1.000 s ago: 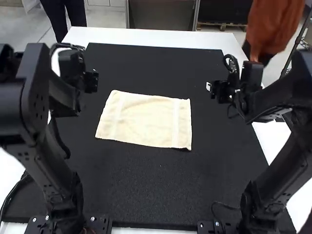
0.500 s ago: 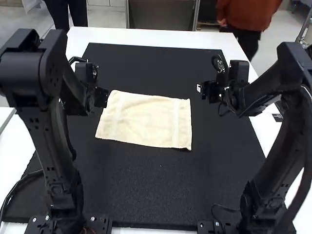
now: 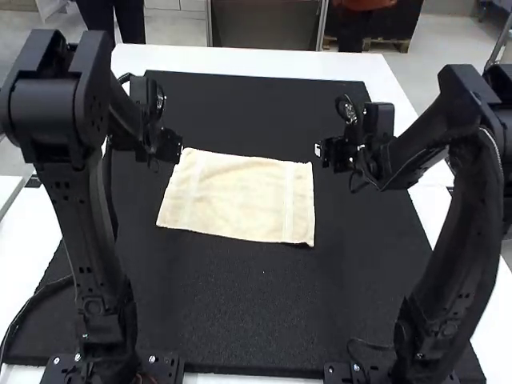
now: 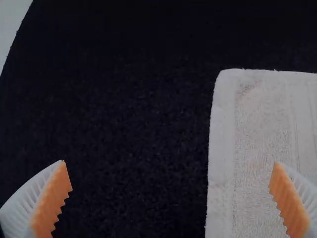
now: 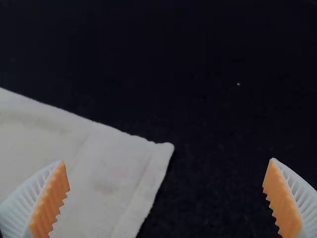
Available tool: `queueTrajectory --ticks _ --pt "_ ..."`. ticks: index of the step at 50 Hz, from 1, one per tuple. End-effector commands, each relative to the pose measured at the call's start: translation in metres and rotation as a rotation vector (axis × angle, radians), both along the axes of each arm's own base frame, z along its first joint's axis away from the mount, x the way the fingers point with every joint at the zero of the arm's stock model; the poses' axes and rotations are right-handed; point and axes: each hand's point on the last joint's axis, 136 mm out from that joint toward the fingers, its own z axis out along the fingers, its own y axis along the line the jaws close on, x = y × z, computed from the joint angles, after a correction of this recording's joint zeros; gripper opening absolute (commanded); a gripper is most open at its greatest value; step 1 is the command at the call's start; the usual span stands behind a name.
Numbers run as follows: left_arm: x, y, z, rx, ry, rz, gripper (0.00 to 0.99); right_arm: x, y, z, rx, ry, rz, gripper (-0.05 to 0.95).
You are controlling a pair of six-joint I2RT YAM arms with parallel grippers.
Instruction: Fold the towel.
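So the cream towel [image 3: 236, 196] is lying flat on the black mat [image 3: 240, 312], between the two grippers, long axis running side to side, with its right end angled a touch closer to the arm bases. Left gripper [image 3: 173, 147] is wide open and empty near the far left corner, and right gripper [image 3: 322, 152], by the far right corner, is wide open and empty too.

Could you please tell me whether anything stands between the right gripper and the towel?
Nothing visible stands in the way: from the right gripper to the near edge of the towel there is only the black mat beneath.
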Motion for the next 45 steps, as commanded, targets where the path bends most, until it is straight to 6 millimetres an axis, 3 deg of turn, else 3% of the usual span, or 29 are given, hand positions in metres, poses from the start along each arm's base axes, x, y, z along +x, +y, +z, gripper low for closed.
queueTrajectory --ticks 1,15,23,33,45 --pt "0.015 -0.006 0.009 -0.048 -0.021 -0.024 0.938 0.01 0.006 0.005 -0.007 -0.023 0.002 0.9" --pt "0.027 -0.024 -0.006 -0.138 0.029 -0.078 0.961 0.02 0.015 -0.014 -0.022 0.011 0.006 0.9" --pt "0.036 -0.024 -0.014 -0.136 0.023 -0.079 0.961 0.023 0.021 -0.026 -0.026 0.033 0.019 0.9" --pt "0.046 -0.021 -0.026 -0.132 0.034 -0.08 0.961 0.031 0.026 -0.027 -0.009 0.036 0.02 0.9" --pt "0.057 -0.023 -0.024 -0.125 0.011 -0.096 0.961 0.036 0.034 -0.033 -0.001 0.046 0.032 0.9"
